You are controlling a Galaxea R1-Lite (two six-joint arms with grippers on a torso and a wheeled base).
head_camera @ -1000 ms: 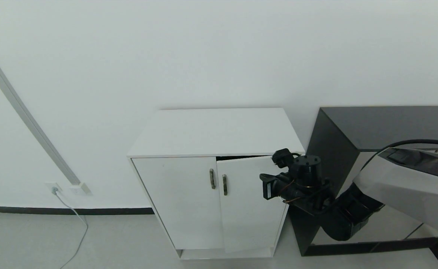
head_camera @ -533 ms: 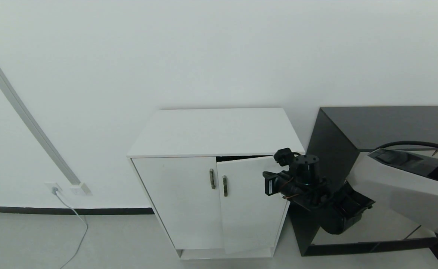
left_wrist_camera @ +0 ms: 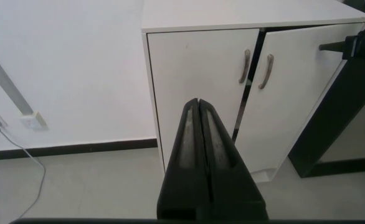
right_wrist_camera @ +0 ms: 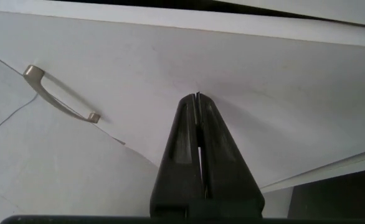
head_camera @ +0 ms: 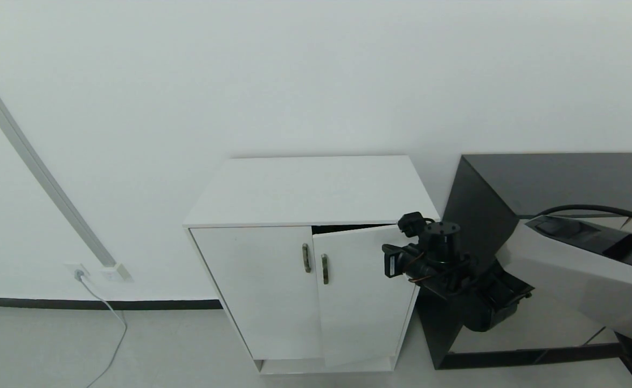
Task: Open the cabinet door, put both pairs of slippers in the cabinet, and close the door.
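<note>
The right gripper [right_wrist_camera: 198, 97], fingers pressed together, seems to touch the ajar right door [head_camera: 359, 302] near its hinge side. Pushing there gives little leverage, so it could slip and leave the door unclosed.

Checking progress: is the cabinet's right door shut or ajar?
Ajar: the right door angles out from the cabinet, with a dark gap along its top edge.

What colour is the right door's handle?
Dull brassy metal; the handle shows best in the right wrist view.
</note>
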